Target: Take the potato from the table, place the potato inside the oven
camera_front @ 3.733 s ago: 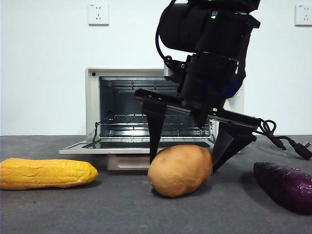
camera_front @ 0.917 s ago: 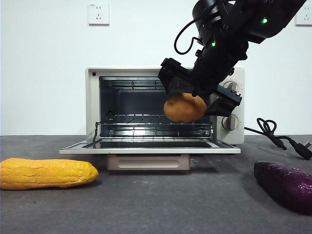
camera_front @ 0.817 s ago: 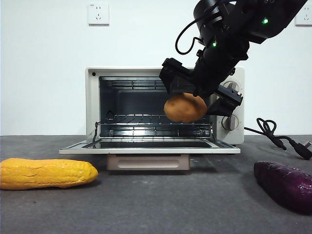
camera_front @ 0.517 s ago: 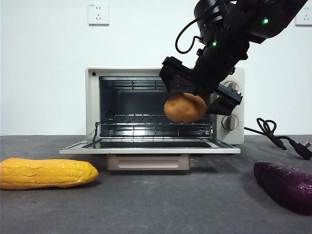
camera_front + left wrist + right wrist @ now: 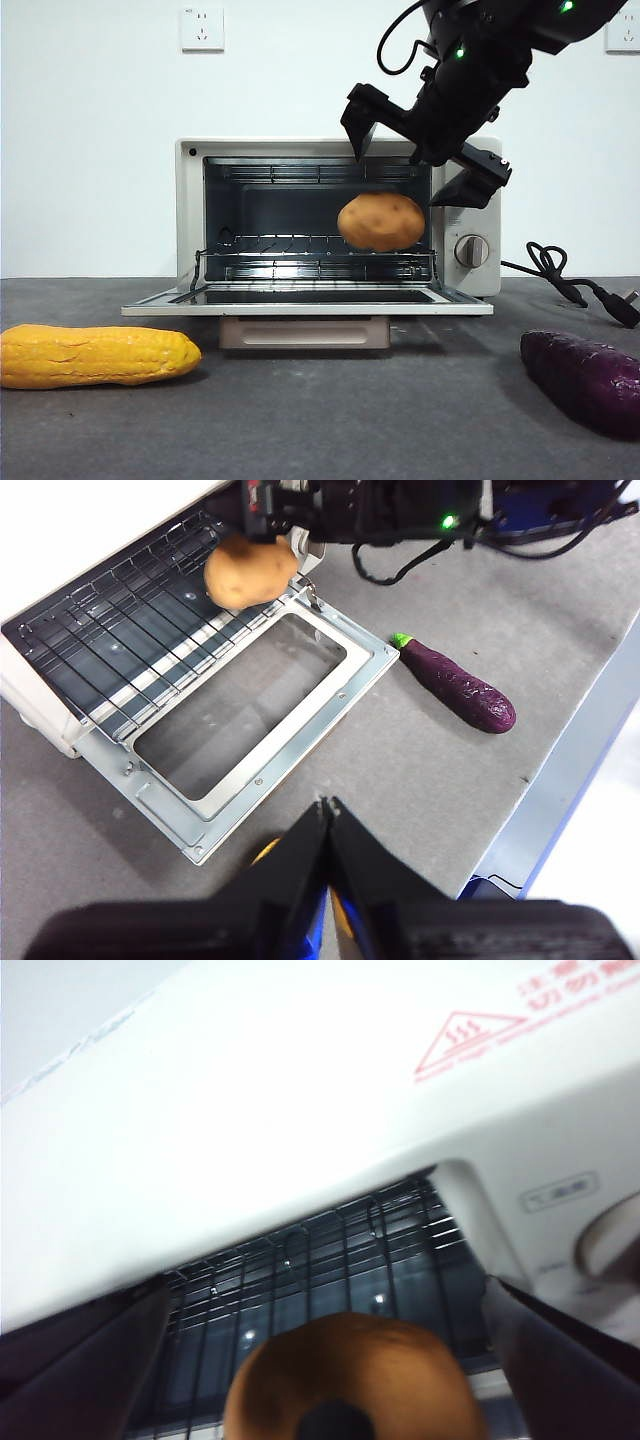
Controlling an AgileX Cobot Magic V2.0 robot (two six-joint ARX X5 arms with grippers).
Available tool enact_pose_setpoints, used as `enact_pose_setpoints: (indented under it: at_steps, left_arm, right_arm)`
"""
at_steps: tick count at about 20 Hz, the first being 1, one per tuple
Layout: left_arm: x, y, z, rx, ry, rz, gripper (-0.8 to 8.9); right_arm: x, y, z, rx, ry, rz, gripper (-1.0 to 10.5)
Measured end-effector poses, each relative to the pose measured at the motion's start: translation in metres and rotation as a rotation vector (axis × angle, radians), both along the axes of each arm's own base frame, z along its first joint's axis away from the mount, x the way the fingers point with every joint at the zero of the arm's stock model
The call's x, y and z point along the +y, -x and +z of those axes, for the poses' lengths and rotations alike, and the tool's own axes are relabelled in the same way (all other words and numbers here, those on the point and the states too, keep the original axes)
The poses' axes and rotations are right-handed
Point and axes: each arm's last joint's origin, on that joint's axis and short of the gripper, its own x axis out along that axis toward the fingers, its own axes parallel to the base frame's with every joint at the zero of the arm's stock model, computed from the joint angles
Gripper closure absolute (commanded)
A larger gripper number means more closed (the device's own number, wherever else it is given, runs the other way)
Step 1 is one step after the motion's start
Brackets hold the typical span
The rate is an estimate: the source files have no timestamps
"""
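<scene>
- Dark grey counter (image 5: 400, 420), white wall (image 5: 90, 120) behind.
- Right gripper (image 5: 425, 160) jaws apart, above the oven (image 5: 190, 200) mouth.
- Potato (image 5: 381, 222) just below it, free of the jaws, over the rack; half a second ago it was clamped.
- Left gripper (image 5: 327, 810) jaws together, well apart.

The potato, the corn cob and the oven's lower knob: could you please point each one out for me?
potato (image 5: 381, 222), front view, middle of its tan skin.
corn cob (image 5: 95, 355), front view, middle of its yellow length.
lower knob (image 5: 470, 250), front view, its round face.
</scene>
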Motion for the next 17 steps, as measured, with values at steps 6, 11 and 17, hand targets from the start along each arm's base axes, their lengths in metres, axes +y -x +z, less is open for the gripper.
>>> enact_pose_setpoints:
  at_steps: [6,11,17]
  left_arm:
    - [0.0,0.0,0.0,-0.003,-0.002,-0.002,8.21]
    - [0.0,0.0,0.0,-0.005,-0.003,-0.003,8.21]
    - [0.001,-0.002,0.001,-0.032,-0.026,0.034,8.21]
  right_arm:
    - [-0.005,0.005,0.005,0.035,0.03,0.008,4.1]
    - [-0.013,0.014,0.017,0.059,0.069,0.016,4.1]
    - [-0.025,0.037,0.042,0.092,0.136,0.066,4.1]
